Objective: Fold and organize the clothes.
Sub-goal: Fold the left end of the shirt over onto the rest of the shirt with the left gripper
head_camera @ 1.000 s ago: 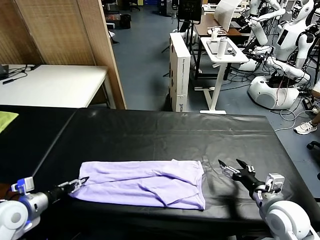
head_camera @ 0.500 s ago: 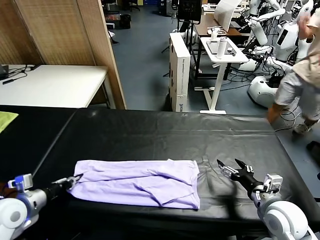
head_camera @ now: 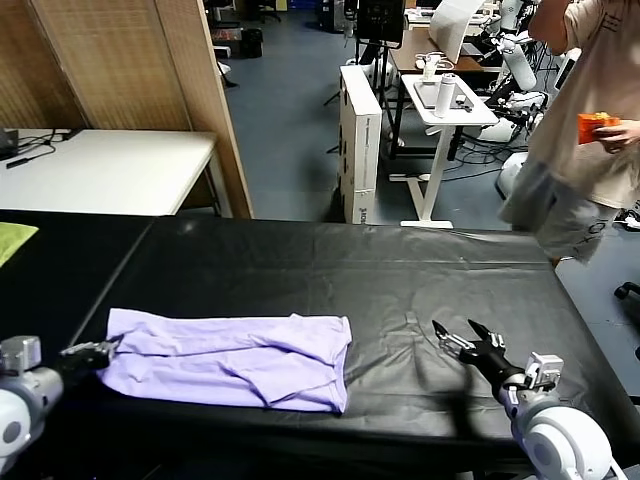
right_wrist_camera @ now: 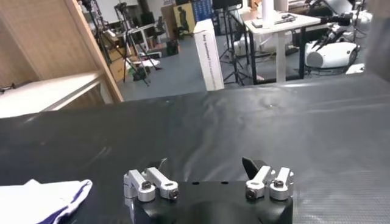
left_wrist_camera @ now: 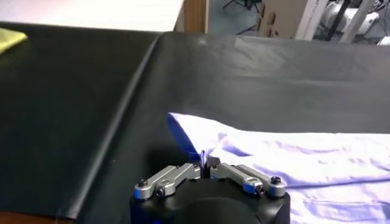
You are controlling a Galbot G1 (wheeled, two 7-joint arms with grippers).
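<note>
One lavender T-shirt (head_camera: 228,357) lies folded into a long flat band on the black tabletop (head_camera: 330,270), toward the near left part of it, its long side running left to right. Its left end reaches close to the near left edge of the black cover, and its right end stops short of the middle of the tabletop's near side. Soft creases cross the fabric, and a folded flap shows along the near right portion.

At the shirt's left end, the left end effector (head_camera: 100,349) has its fingers pressed together on the fabric's corner; the left wrist view shows the cloth's edge pinched between the two closed fingertips (left_wrist_camera: 207,163), with the rest of the shirt spreading away to the right.

Well apart from the shirt, on the near right of the tabletop, the right end effector (head_camera: 462,335) hovers low over bare black surface with its fingers spread wide and nothing between them.

A yellow-green cloth (head_camera: 14,239) sits at the far left edge. Behind the tabletop, a person (head_camera: 585,130) in a beige shirt stands at the far right, near a white side table (head_camera: 447,105).
</note>
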